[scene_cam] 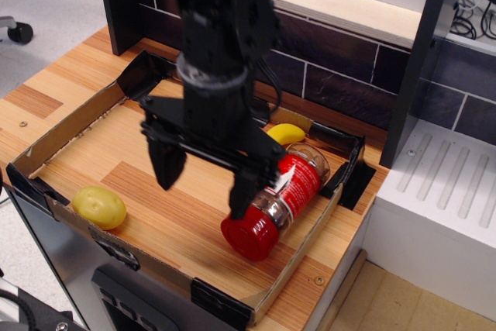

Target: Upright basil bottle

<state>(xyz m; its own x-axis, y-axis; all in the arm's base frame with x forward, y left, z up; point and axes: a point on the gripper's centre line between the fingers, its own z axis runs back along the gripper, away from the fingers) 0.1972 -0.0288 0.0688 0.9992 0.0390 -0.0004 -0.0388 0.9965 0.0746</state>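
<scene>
My claw (pixel 205 185) hangs over the middle of the tray (pixel 46 149), fingers spread wide with nothing between them. One finger (pixel 167 167) points down over bare tray floor on the lemon side; the other overlaps the bottle (pixel 275 203) in this view, near its cap end, and I cannot tell whether it touches. The bottle lies on its side along the right side of the tray, red cap (pixel 249 236) toward the front edge, base toward the back wall, label facing up. The banana (pixel 285 132) lies just behind the bottle's base, partly hidden by my arm; contact between the two cannot be judged. The lemon (pixel 99 207) sits at the front left rim of the tray, well apart from the bottle. The tray is a shallow cardboard box with black taped corners, resting on the wooden worktop (pixel 35 98). A dark tiled wall (pixel 341 75) runs behind it.
</scene>
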